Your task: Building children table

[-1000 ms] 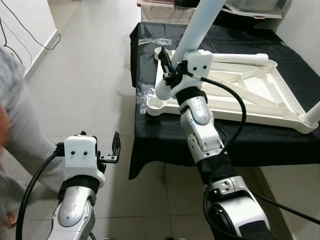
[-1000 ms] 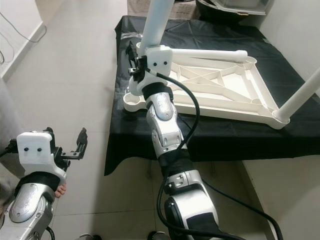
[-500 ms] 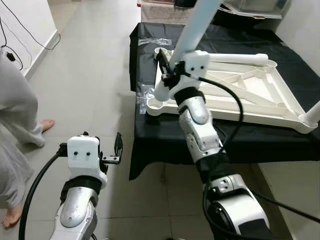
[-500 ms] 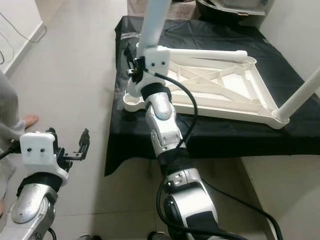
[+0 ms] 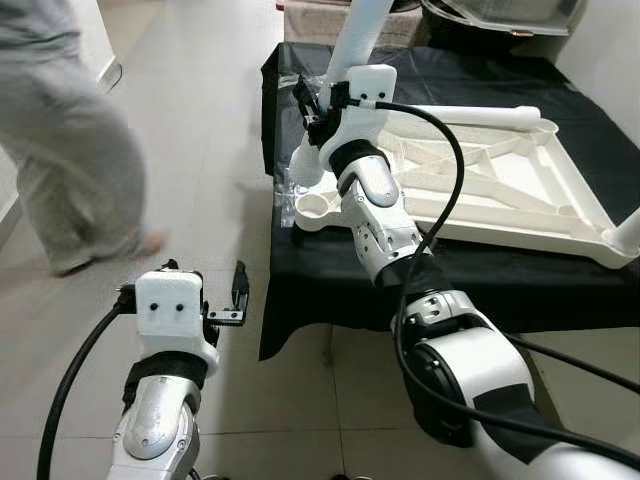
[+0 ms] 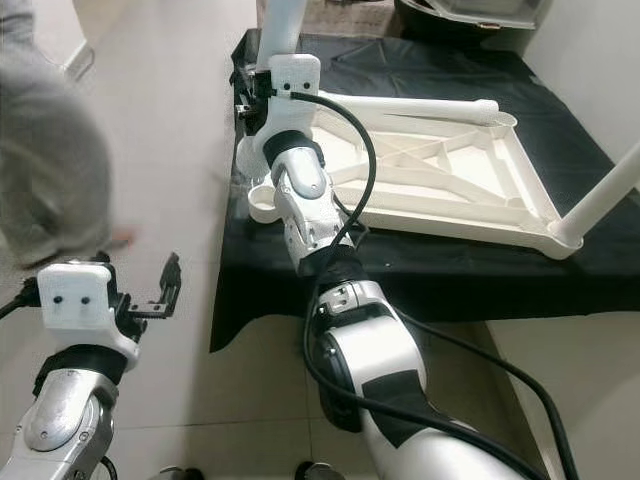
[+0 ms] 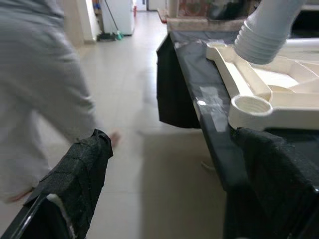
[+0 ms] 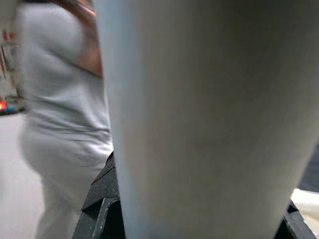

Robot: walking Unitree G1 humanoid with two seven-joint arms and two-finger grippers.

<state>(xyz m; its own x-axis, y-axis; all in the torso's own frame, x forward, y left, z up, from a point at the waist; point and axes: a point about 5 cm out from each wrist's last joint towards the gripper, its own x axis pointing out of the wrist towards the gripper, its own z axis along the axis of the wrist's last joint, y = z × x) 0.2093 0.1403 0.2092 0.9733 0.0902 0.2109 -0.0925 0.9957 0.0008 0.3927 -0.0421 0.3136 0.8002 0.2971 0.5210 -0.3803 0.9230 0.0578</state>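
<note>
A white table leg stands tilted, and my right gripper is shut on it near its lower end. Its ribbed end hangs just above and beside the empty corner socket of the upturned white tabletop, which lies on a black-covered table. A second leg lies along the tabletop's far edge. A third leg stands in the right corner. My left gripper is open over the floor, beside the table's left edge, with nothing between its fingers.
A person in grey trousers walks on the tiled floor to my left. Clear tape is stuck on the cloth by the socket. The black cloth hangs down the table's front and left sides.
My right arm has carried the leg leftward and a little farther off, so its lower end sits left of the socket. The person has walked farther away on the left. My left gripper has held still.
</note>
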